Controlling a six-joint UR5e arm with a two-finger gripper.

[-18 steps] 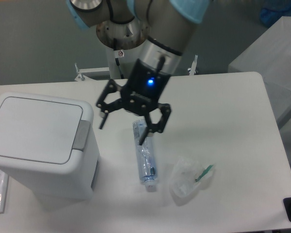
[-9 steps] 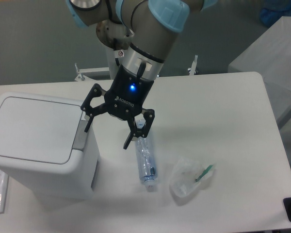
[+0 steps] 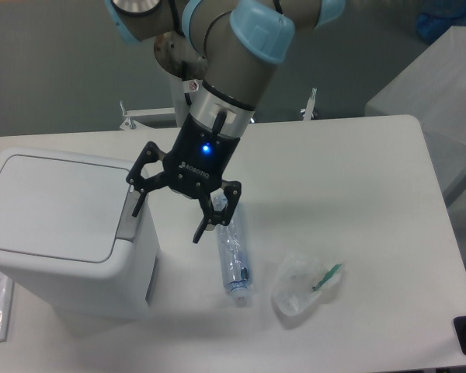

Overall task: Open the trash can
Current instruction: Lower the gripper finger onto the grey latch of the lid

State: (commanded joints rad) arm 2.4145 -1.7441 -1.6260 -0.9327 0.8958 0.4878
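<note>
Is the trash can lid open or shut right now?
Shut. The flat lid of the trash can lies flush in its rim, grey tab unpressed; the open gripper hovers beside that tab.

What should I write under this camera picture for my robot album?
Robot's open hand hangs by the grey tab of the closed white trash can, a plastic bottle lying nearby.

My white tabletop (image 3: pixel 349 163) carries the trash can (image 3: pixel 62 233) at left, a clear plastic bottle (image 3: pixel 234 260) lying mid-table, and a crumpled clear bag (image 3: pixel 299 284) just beside it.
</note>
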